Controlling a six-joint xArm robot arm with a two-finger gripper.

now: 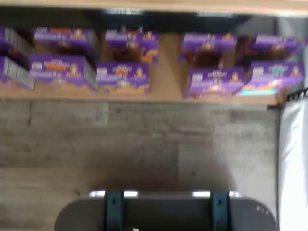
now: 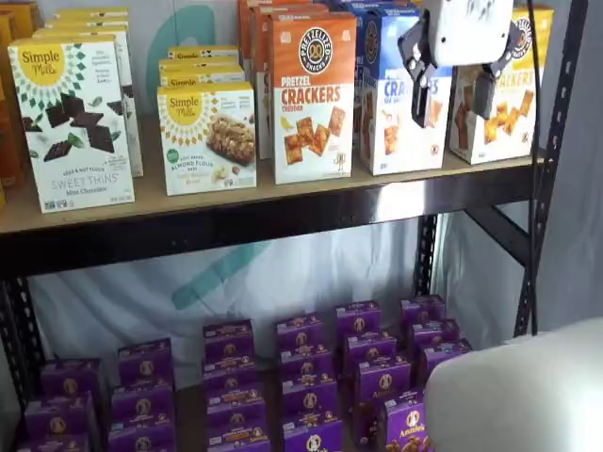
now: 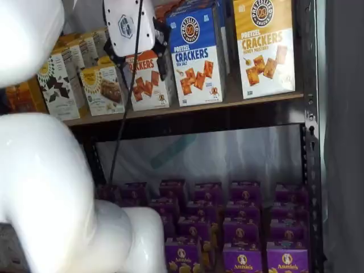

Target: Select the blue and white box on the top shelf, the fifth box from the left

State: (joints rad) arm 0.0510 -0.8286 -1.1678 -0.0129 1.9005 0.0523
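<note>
The blue and white box (image 2: 391,104) stands on the top shelf (image 2: 283,221) between an orange box and a yellow and white box; it reads "PRETZEL CRACKERS SEA SALT" in a shelf view (image 3: 196,54). My gripper (image 2: 452,99) hangs in front of the shelf at box height, its white body above and a plain gap between its two black fingers, nothing in them. It overlaps the blue box's right edge. In a shelf view the gripper (image 3: 136,62) shows in front of the orange box, out from the shelf (image 3: 187,116). The wrist view does not show the blue box.
An orange cheddar box (image 2: 313,94), a yellow and white box (image 2: 504,104) and Simple Mills boxes (image 2: 75,122) share the top shelf. Purple boxes (image 2: 301,377) fill the lower level, also in the wrist view (image 1: 120,72). A black upright (image 2: 556,141) stands right. The white arm (image 3: 45,182) fills the foreground.
</note>
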